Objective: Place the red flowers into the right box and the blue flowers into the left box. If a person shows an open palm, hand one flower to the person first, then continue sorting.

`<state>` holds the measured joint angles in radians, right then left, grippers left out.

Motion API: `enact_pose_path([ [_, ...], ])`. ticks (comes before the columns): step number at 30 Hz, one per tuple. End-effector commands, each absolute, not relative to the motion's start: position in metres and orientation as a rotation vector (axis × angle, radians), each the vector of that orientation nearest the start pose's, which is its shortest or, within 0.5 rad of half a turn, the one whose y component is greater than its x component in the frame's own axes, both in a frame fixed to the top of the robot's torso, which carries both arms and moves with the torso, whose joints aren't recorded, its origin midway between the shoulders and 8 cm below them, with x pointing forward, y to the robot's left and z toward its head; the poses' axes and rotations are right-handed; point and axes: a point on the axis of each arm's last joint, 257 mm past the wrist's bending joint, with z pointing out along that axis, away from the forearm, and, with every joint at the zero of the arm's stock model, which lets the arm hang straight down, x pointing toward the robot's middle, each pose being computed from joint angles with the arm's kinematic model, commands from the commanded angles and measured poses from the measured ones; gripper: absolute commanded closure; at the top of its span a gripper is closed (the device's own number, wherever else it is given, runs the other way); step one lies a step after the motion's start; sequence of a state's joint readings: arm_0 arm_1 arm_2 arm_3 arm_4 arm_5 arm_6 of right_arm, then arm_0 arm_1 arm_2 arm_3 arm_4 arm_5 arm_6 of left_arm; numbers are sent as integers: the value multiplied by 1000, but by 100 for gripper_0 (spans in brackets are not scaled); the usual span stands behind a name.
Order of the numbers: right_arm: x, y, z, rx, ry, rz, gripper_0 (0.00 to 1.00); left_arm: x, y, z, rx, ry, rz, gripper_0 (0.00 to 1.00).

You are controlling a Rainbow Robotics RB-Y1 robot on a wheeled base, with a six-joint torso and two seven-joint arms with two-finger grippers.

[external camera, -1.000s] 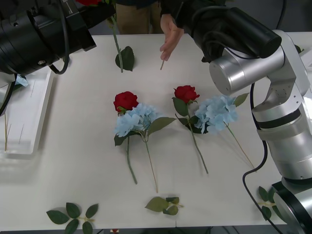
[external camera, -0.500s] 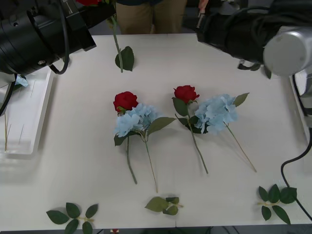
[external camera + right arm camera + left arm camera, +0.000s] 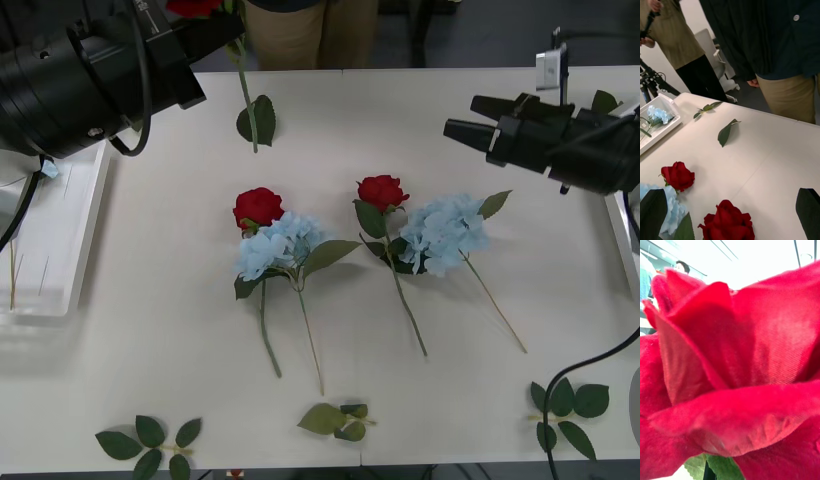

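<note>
**Left arm's got a rose up in the air, right arm hanging over the desk with nothing in it**

So the left end effector (image 3: pixel 215 12) is up at the far left of the desk (image 3: pixel 420 130), clenched on a red rose (image 3: pixel 737 363) that it holds clear of the surface. Its stem (image 3: pixel 246 100) hangs down over the desk. In the left wrist view the bloom is pressed right up against the lens.

The right end effector (image 3: pixel 465 117) is out over the right side of the desk, fingers spread apart and holding nothing, black fingertips (image 3: pixel 653 210) at both lower corners of its wrist view.

Still lying on the desk: one red rose (image 3: pixel 258 207) touching a blue hydrangea (image 3: pixel 278 245) in the middle, and just to the right another red rose (image 3: pixel 381 191) next to a second blue hydrangea (image 3: pixel 446 230). Stems all point toward the robot.

The left box (image 3: pixel 60 250) sits at the left edge, and the right wrist view shows a blue hydrangea (image 3: pixel 657 114) already in it. A bit of the right box (image 3: pixel 622 240) peeks in at the right edge.

Loose leaf sprigs (image 3: pixel 150 442) are scattered along the near edge. A person in tan trousers (image 3: pixel 310 35) stands behind the desk.
</note>
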<state>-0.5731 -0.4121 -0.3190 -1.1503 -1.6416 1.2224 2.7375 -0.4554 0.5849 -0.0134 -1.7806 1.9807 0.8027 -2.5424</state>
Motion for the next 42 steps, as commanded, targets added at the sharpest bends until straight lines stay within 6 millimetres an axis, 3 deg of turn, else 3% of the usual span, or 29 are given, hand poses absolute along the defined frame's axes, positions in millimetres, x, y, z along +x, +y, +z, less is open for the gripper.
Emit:
enact_pose_path([
  [1,548,-161,-120,-590,1568,1064,0,471,51,53,779,1183,-933,100],
  [7,532,-126,-115,-598,1519,1208,0,481,16,44,725,1203,-934,100],
  [14,512,-69,-105,-666,1466,1347,0,489,-18,33,660,1219,-920,100],
  [25,498,-20,-109,-817,1492,1365,0,487,-26,28,662,1226,-926,100],
  [34,509,25,-82,-816,1437,1264,0,484,-36,32,666,1218,-946,100],
  [35,510,28,-82,-812,1437,1257,7,484,-37,32,667,1219,-947,100],
  [38,514,38,-78,-783,1434,1241,69,487,-44,28,680,1244,-952,100],
  [39,514,39,-78,-780,1434,1240,79,488,-46,27,684,1248,-953,100],
  [40,514,42,-78,-770,1434,1245,97,491,-49,24,692,1262,-955,100],
  [42,513,44,-78,-768,1435,1251,100,492,-56,22,708,1275,-963,100],
])
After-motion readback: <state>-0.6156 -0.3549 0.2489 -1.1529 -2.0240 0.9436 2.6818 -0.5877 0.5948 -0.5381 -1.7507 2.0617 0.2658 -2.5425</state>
